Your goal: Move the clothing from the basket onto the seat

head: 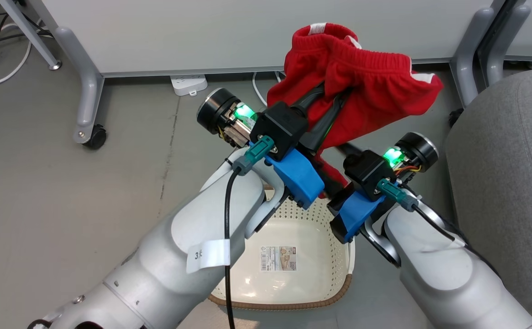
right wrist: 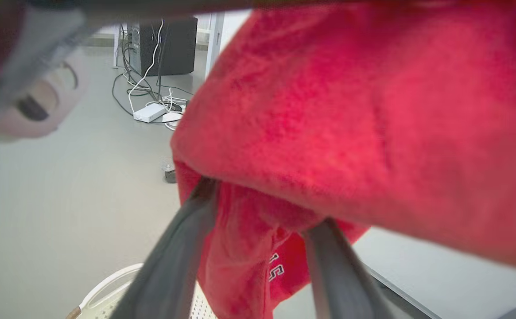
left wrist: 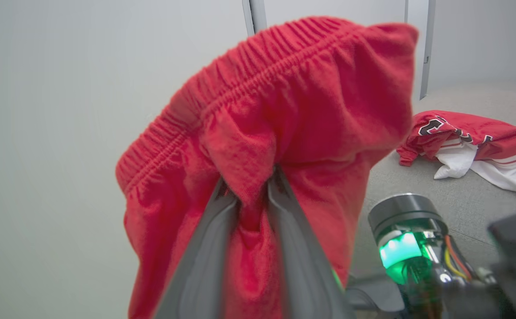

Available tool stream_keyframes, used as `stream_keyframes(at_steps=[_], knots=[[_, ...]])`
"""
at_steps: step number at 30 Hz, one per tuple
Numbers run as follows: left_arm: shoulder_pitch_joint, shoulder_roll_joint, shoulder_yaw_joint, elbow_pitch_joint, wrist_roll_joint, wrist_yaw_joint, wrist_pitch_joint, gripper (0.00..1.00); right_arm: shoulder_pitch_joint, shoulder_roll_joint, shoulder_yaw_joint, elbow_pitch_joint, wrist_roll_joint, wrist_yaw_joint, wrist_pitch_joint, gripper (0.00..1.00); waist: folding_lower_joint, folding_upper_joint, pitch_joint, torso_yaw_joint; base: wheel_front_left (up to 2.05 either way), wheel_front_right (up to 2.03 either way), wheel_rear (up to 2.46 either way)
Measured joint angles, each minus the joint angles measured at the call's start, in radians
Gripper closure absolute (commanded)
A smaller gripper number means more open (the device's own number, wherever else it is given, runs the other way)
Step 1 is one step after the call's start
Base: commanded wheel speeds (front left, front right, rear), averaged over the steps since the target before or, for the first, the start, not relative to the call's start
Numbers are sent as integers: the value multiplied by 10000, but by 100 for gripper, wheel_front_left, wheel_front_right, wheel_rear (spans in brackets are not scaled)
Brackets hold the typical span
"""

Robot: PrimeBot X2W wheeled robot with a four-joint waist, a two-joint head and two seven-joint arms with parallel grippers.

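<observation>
Left end effector [left wrist: 252, 182] clamps the red clothing [left wrist: 311, 97] — over grey floor [head: 65, 205], beside the grey seat [head: 508, 160].

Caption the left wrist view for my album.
Left gripper pinches the red shorts; the jersey already lies on the grey seat.

Both forearms have a smooth pale grey shell. The left forearm [head: 179, 242] shows a small screw [head: 79, 299] near its lower ring and a white tag [head: 208, 256] marked "3", folded around a thin black cable [head: 226, 205]. This cable ends in a teal plug [head: 257, 153]; the right forearm [head: 434, 269] has the same kind of plug [head: 392, 189]. Each wrist carries a blue plastic bracket [head: 297, 178], a black box [head: 280, 124] and a round motor [head: 214, 111] with a black cap and a green light [head: 245, 112]. Beside the right motor [head: 417, 146] there are orange and yellow wires [head: 411, 169]. The fingers [left wrist: 200, 261] of the jaws are long, dark grey and narrower toward the tip.
</observation>
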State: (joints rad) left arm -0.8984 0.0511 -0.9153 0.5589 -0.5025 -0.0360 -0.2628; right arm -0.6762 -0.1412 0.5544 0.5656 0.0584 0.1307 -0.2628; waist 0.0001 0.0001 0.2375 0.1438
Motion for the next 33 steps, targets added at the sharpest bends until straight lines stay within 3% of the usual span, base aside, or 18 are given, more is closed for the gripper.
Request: stream_keyframes(at_steps=[24, 25, 26, 33], knots=[[-110, -2, 77, 46, -56, 94, 0, 100, -152, -142, 307, 48, 403, 0, 2, 100, -1, 0, -39, -55, 0, 0, 0], [-109, 0, 86, 63, -54, 98, 0, 21, -152, -144, 311, 42, 403, 0, 2, 100, -1, 0, -37, -58, 0, 0, 0], [-108, 2, 117, 52, -40, 125, 0, 0, -152, -146, 313, 31, 405, 0, 2, 100, -1, 0, -34, -60, 0, 0, 0], [-105, -2, 324, -109, 176, 192, -2, 0, -137, -182, 288, -23, 443, 0, 2, 100, 0, 0, -15, -86, 0, 0, 0]])
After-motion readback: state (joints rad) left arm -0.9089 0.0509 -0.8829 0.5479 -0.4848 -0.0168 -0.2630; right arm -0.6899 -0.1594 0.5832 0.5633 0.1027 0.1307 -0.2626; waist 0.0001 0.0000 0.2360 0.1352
